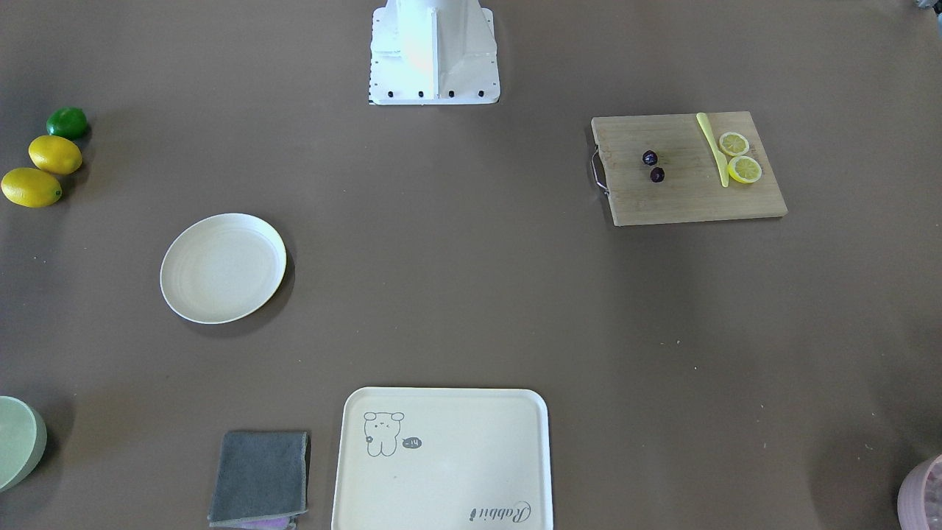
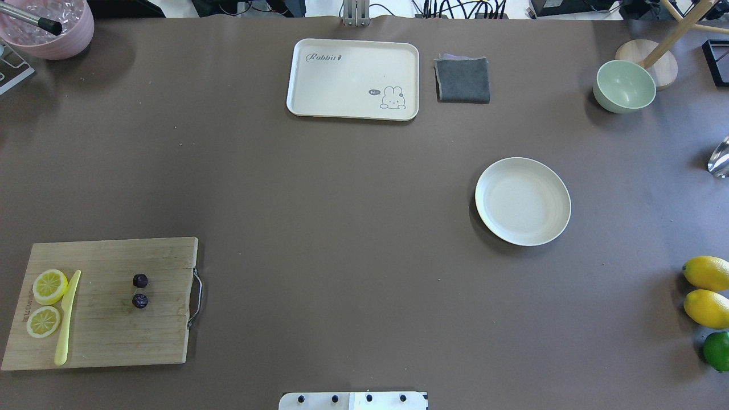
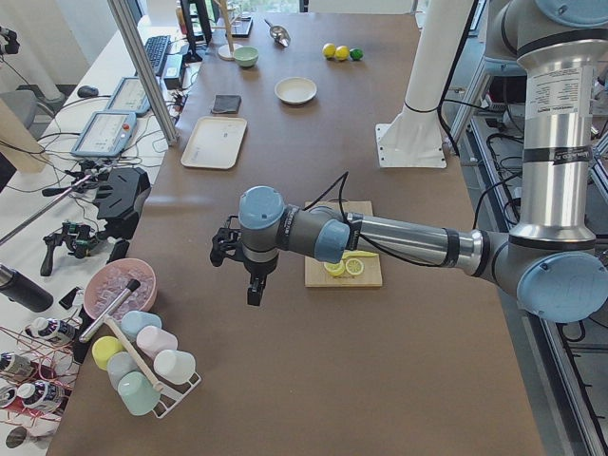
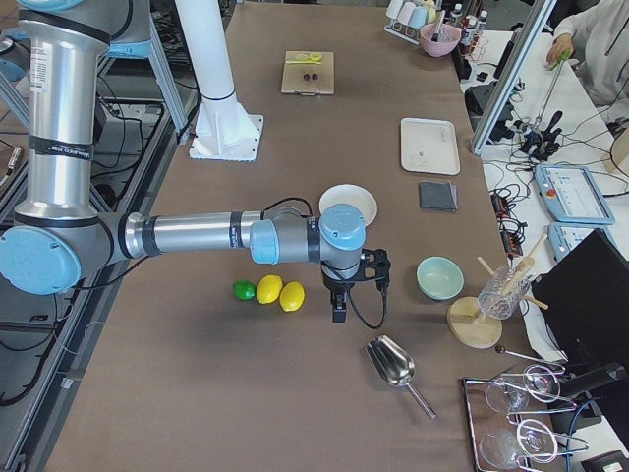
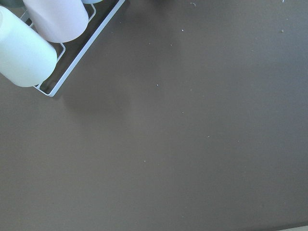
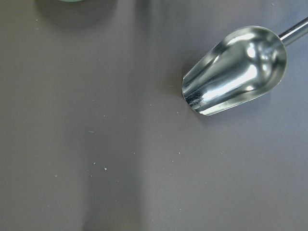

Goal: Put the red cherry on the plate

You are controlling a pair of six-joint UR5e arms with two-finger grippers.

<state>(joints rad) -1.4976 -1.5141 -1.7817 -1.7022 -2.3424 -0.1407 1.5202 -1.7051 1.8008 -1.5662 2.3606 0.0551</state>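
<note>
The red cherry [image 2: 140, 290], two tiny dark fruits side by side, lies on a wooden cutting board [image 2: 102, 341] at the robot's near left. It also shows in the front view as the cherry [image 1: 653, 166]. The round cream plate [image 2: 523, 201] sits bare on the robot's right half of the table, far from the board. My left gripper [image 3: 255, 290] hangs over bare table beyond the board, near a cup rack. My right gripper [image 4: 338, 313] hangs past the plate, beside the lemons. Both grippers show only in the side views, so I cannot tell whether they are open or shut.
On the board lie two lemon slices [image 2: 48, 286] and a yellow knife [image 2: 66, 319]. A cream tray [image 2: 353, 78], a grey cloth [image 2: 462, 80] and a green bowl [image 2: 624, 85] line the far edge. Lemons [image 2: 708, 291], a lime, a metal scoop [image 6: 236, 72] and a cup rack [image 5: 43, 33] stand at the table's ends.
</note>
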